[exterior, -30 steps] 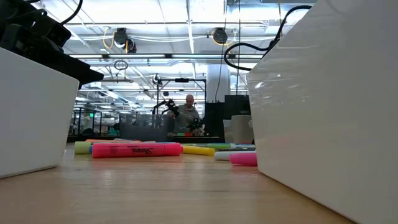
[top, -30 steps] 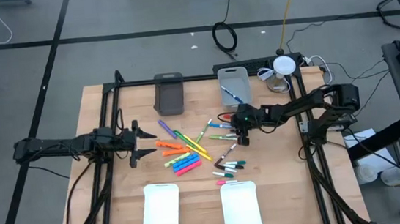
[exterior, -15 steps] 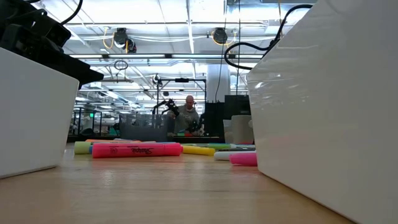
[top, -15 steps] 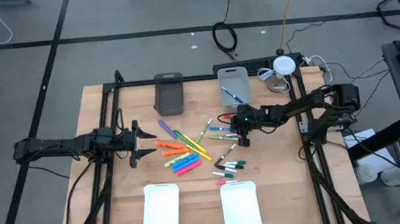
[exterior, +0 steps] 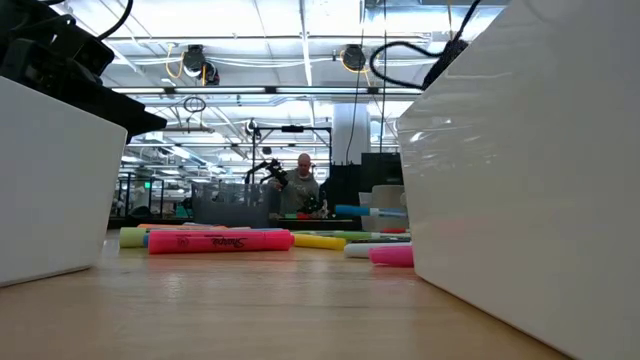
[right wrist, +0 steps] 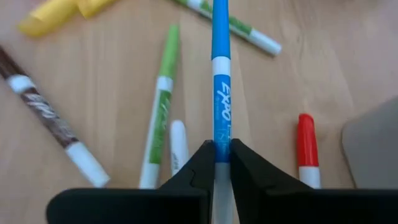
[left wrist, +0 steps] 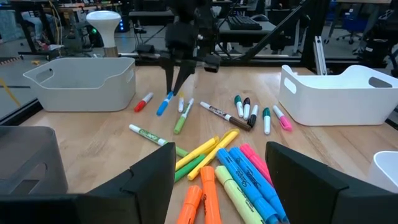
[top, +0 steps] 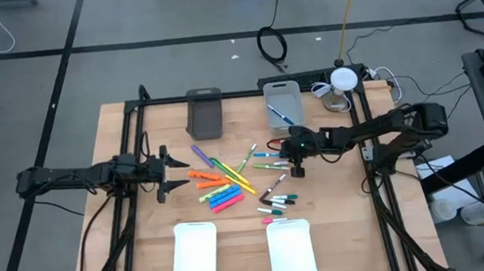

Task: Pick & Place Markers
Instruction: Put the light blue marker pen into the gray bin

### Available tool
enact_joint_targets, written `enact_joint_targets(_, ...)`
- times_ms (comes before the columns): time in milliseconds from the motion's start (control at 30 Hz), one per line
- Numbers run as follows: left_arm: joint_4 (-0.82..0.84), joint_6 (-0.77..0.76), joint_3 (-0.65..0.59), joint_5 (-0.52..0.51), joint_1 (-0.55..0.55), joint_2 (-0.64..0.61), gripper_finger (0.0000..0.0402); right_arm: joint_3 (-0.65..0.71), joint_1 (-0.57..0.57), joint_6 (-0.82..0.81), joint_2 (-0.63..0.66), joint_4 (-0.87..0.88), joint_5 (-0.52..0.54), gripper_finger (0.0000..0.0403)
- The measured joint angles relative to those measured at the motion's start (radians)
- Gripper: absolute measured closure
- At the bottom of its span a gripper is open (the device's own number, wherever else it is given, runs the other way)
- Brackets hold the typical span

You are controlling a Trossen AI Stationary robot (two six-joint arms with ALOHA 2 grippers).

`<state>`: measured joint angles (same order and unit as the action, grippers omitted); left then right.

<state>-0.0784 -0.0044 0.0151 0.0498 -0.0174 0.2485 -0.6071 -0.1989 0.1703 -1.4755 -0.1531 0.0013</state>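
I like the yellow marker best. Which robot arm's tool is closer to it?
Left, though not by much. The left tool waits open, just left of the pile where the yellow marker lies. The right tool holds a blue-capped marker farther right.

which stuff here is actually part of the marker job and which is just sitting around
Part of the job:
- the blue marker, clamped in the right gripper
- the loose markers spread over mid-table
- the left gripper, open, waiting beside the pile

Lying about:
- the dark grey bin
- the light grey bin
- two white trays at the near edge
- a white lamp
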Motion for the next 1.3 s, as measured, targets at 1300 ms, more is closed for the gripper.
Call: enact_joint_targets(1300, 0.000, 0.000, 0.000, 0.000, 0.000, 0.000, 0.0151, -0.003, -0.328, -0.191, 0.296, 0.001, 0.145, 0.0379)
